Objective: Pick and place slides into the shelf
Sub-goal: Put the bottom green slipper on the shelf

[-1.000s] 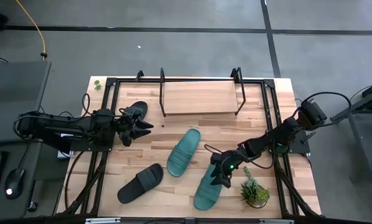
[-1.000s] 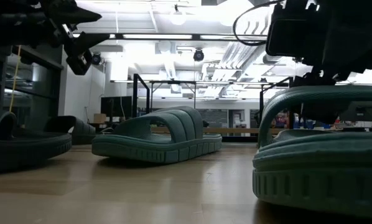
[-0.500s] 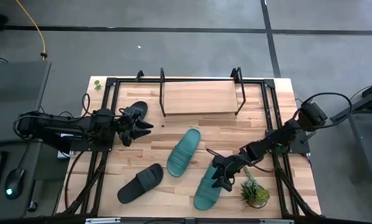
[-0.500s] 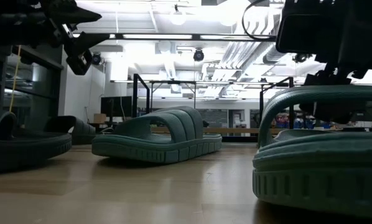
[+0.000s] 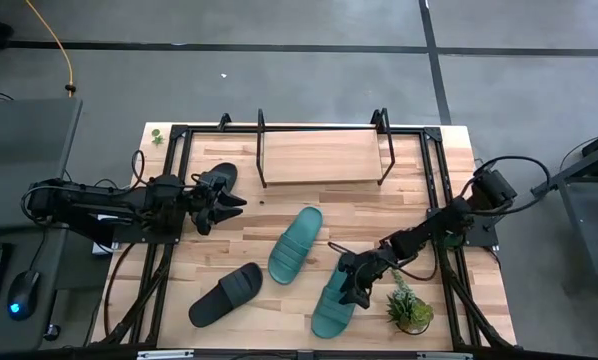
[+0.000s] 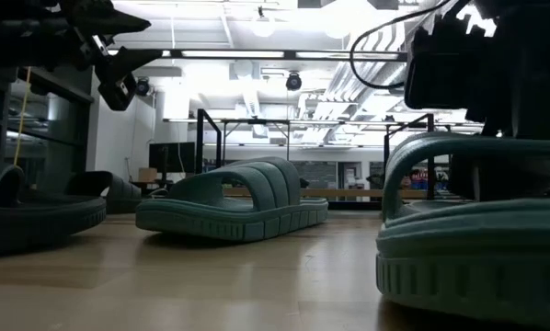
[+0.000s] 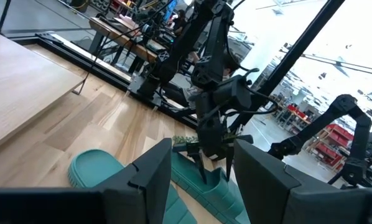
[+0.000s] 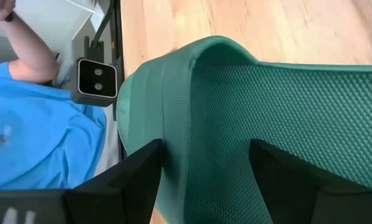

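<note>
Two teal slides lie soles down on the table, one in the middle (image 5: 295,243) and one nearer the front (image 5: 335,300). One black slide (image 5: 226,294) lies front left, another (image 5: 219,183) at the left, beside my left gripper (image 5: 234,203), which hovers open and level with nothing between its fingers. My right gripper (image 5: 352,285) is open at the front teal slide's strap (image 8: 192,99), slanting down from the table's right. The shelf (image 5: 319,156), a light board in a black frame, stands at the far edge. My right gripper straddles the edge of the front teal slide's strap (image 8: 173,130), one finger (image 8: 133,180) outside the strap and the other (image 8: 285,180) in the opening under it. I cannot tell whether either finger touches it. The slide rests on the table.
A small potted plant (image 5: 409,308) stands just right of the front teal slide, close to my right arm. Black frame tubes (image 5: 169,260) run along both table sides. A person in a blue shirt (image 8: 30,130) sits beyond the table's front edge.
My right gripper has sunk and moved a little toward the table's near edge, down over the front teal slide's strap, staying open. In the low view that slide has shifted slightly.
</note>
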